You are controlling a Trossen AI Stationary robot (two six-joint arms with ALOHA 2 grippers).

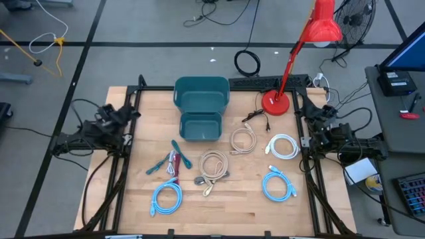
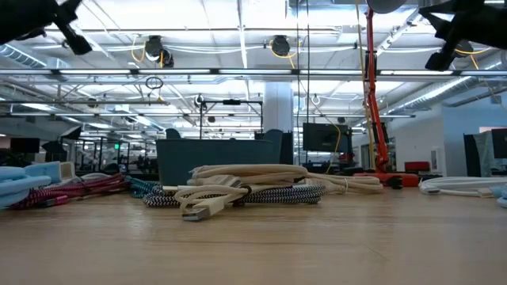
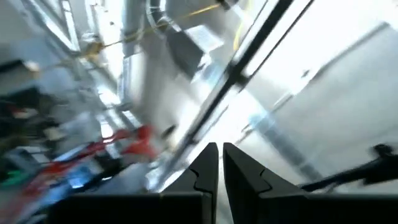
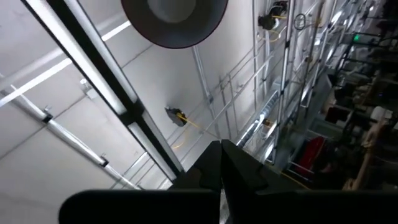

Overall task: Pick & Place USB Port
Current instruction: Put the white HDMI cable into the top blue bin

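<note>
Beige braided cord is what I would go for first: the cream cable lies coiled near the middle of the worktop, its flat metal plug pointing toward the low camera. I judge it light and floppy, so a loop would sag and drag; the rigid plug or the bundled part of the coil looks like the surer hold. The woven jacket should give some friction, the plug shell less.

Around it lie more coils: a blue one toward the left front, another blue one on the right, a white one beside that, and a second cream coil just behind. A teal and red tangle sits left of centre. The teal plastic bin stands at the back, smooth-walled and rigid, presumably the drop point. A red desk lamp stands on its round base beside it.

My left pincer is in motion off the left edge, fingers nearly touching, clenched on nothing. The right pincer waits off the right edge, likewise closed and empty, aimed up at the ceiling.
</note>
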